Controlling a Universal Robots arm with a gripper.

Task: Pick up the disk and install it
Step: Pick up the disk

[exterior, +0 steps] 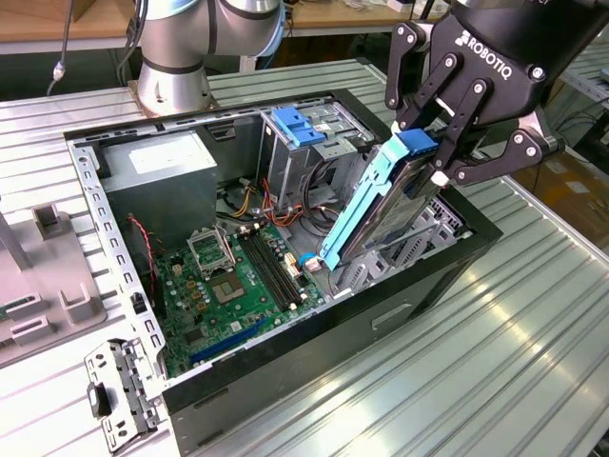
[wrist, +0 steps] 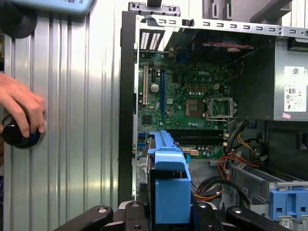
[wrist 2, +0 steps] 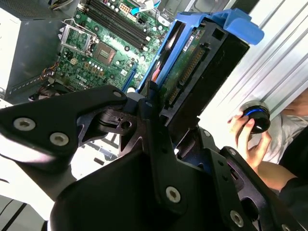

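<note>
A ribbed table (exterior: 542, 314) holds the open case (exterior: 314, 376). The gripper (exterior: 436, 160) clamps the tilted disk (exterior: 366, 209); I'd lower it squarely.

The gripper (exterior: 430, 157) hid the end of the disk (exterior: 366, 202) that it clamped; well apart from it, a hand (wrist: 21, 105) partly covered a dark knob (wrist: 16, 136).

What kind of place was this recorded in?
Likely a robotics lab workbench: an open black computer case on a ribbed aluminium table, the black gripper holding the blue-railed metal disk.
</note>
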